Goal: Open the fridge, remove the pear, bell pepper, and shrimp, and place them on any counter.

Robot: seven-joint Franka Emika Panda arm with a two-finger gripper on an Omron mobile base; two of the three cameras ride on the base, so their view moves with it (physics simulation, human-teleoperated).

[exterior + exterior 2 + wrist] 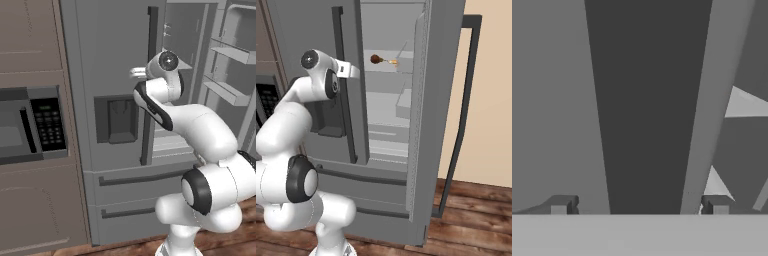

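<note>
The grey fridge has its left door shut and its right door swung open. My gripper is open, its fingertips standing either side of the left door's dark bar handle without touching it. In the base views the gripper sits against that handle at upper-door height. On an upper shelf inside lie a small brownish pear and, just right of it, the orange shrimp. The bell pepper is hidden and the counter is out of view.
A grey microwave with a keypad sits in wood cabinets left of the fridge. The open door's shelves and long handle jut out on the right. Two drawers lie below the doors, above a wood floor.
</note>
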